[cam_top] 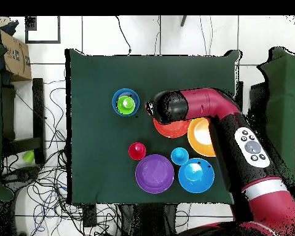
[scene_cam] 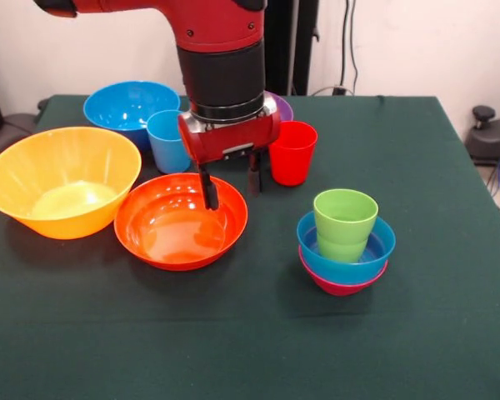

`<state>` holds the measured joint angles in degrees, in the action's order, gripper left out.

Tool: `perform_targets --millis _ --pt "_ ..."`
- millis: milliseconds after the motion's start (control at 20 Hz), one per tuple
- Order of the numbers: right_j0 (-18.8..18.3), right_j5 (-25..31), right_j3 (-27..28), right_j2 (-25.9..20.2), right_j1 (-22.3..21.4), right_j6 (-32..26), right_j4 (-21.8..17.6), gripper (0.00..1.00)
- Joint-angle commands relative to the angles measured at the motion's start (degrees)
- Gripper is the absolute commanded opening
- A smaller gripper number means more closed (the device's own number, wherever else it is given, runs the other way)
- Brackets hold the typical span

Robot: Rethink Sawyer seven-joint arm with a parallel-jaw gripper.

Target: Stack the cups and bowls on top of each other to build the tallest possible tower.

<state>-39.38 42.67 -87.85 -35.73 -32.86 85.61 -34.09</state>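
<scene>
My gripper (scene_cam: 231, 187) is open and well above the table, off the near right edge of the red-orange bowl (scene_cam: 181, 221). In the front view one finger (scene_cam: 208, 190) shows in front of the bowl and the other is outside its rim. The tower (scene_cam: 344, 246) stands to the right: a green cup (scene_cam: 344, 222) in a small blue bowl (scene_cam: 375, 250) in a small magenta bowl (scene_cam: 342, 286). The big yellow-orange bowl (scene_cam: 62, 179) sits apart at the left. Behind are the large blue bowl (scene_cam: 129, 104), light blue cup (scene_cam: 167, 140), red cup (scene_cam: 292, 152) and purple bowl (scene_cam: 282, 107), which is mostly hidden by the arm.
The dark green table (scene_cam: 425, 167) has bare cloth at the right and along the near edge. In the overhead view the arm (cam_top: 199, 107) covers part of the red-orange bowl (cam_top: 171, 129) and yellow-orange bowl (cam_top: 199, 138). Cables lie on the floor around the table.
</scene>
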Motion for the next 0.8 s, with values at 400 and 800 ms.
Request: perform_targets --millis 400,800 --pt "9.39 -1.63 -0.53 10.79 -2.25 0.7 -18.55 1.0" --pt "10.13 -4.32 1.89 12.4 0.63 1.03 -21.56 1.0"
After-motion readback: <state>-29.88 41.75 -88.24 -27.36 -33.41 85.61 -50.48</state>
